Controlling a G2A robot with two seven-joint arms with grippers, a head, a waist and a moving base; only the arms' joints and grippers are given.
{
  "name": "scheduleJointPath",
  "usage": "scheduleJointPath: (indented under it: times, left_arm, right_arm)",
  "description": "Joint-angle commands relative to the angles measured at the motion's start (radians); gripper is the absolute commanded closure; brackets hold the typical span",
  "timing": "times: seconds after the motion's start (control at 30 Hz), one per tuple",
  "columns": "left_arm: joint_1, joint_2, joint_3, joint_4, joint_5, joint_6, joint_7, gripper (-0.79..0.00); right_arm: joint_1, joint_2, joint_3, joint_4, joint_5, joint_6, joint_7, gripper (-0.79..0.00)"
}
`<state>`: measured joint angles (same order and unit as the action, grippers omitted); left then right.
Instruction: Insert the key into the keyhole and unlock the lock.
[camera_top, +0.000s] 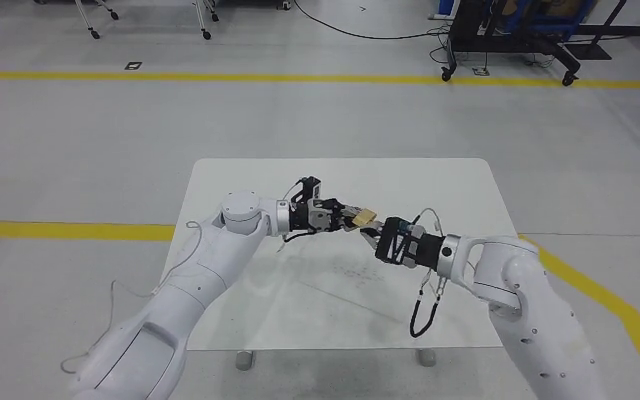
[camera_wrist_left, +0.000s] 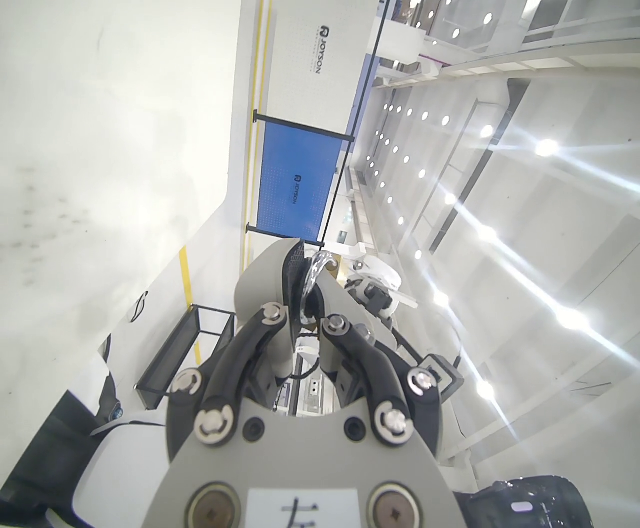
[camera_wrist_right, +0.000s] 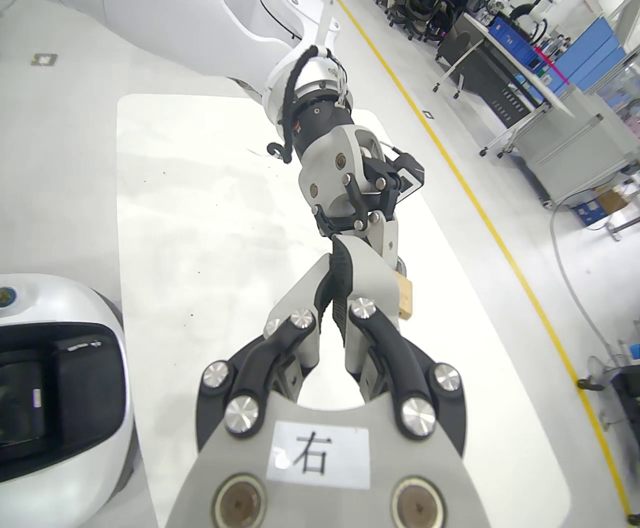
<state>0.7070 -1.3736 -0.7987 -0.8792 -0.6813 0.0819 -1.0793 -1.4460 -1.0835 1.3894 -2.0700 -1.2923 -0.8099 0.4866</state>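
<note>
R gripper is sitting clenched, pads pressed together, tips just beside the lock. Key is hidden btwn the pads if it's there at all, so can't tell whether it's being held. L gripper is grasping the lock by its shackle and holding it in the air over the middle of the table, brass body pointing toward the R gripper

Risks, as I'm judging them:
- R tips are lying off to one side of the brass body, not in line w/ its end, so a push fwd is likely missing the keyhole and scraping brass
- Lock is hanging on a thin round shackle, so any side force is probably swivelling it in the L grip and losing alignment
- A thin key in flat pads may be slipping or twisting once torque is going in
- Both grippers are crowding close, so fingers could be knocking together

Lock is looking small, boxy and brass w/ a shiny steel shackle; keyhole hidden
</note>
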Motion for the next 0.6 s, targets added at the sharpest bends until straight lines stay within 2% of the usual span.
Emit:
scheduleJointPath:
  times: [0.0, 0.13, 0.23, 0.57]
  left_arm:
    - [0.007, 0.003, -0.012, -0.010, -0.001, -0.003, 0.006, 0.000]
    - [0.018, 0.010, -0.029, -0.031, 0.012, -0.004, 0.005, 0.000]
    - [0.026, 0.014, -0.037, -0.047, 0.030, -0.013, 0.006, 0.000]
    - [0.047, 0.022, -0.059, -0.083, 0.059, -0.006, 0.004, 0.000]
  right_arm:
    - [-0.034, 0.004, 0.011, -0.069, -0.094, 0.018, -0.027, -0.357]
    - [-0.103, 0.013, 0.028, -0.143, -0.318, 0.068, -0.088, -0.354]
    - [-0.136, 0.016, 0.018, -0.148, -0.409, 0.109, -0.118, -0.342]
    - [-0.108, 0.011, -0.045, -0.087, -0.464, 0.173, -0.101, -0.296]
